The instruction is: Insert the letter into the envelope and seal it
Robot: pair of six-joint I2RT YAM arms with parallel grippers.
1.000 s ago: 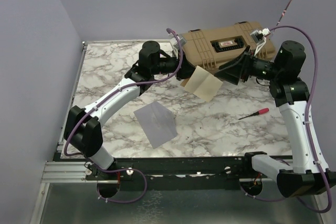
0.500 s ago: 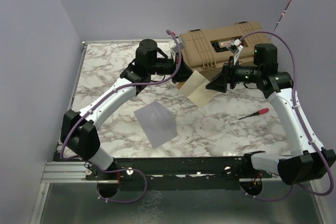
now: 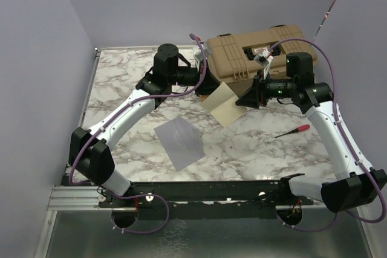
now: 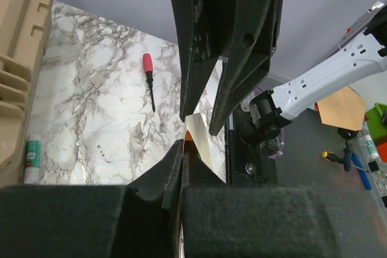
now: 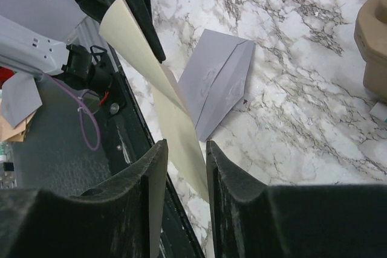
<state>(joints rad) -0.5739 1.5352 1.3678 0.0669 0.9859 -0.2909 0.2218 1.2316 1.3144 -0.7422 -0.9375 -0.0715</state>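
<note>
Top view: fixed, high, behind the arm bases, tilted down over the whole bench (image 3: 121,89), far off. Left wrist view: very close, looks along the left hand (image 4: 182,148) toward the bench's right side, facing the right hand (image 4: 198,124) head-on. Right wrist view: close, looks past its own fingers back toward the bench's near-left edge. Shared: letter (image 3: 222,104) and toolbox in all three; envelope (image 3: 179,143) in top and right wrist; screwdriver (image 3: 293,130) in top and left wrist.

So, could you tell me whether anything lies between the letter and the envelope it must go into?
Nothing visible does. The left gripper holds the letter in the air; the envelope lies flat and uncovered on the table, with the screwdriver and toolbox well aside.
</note>
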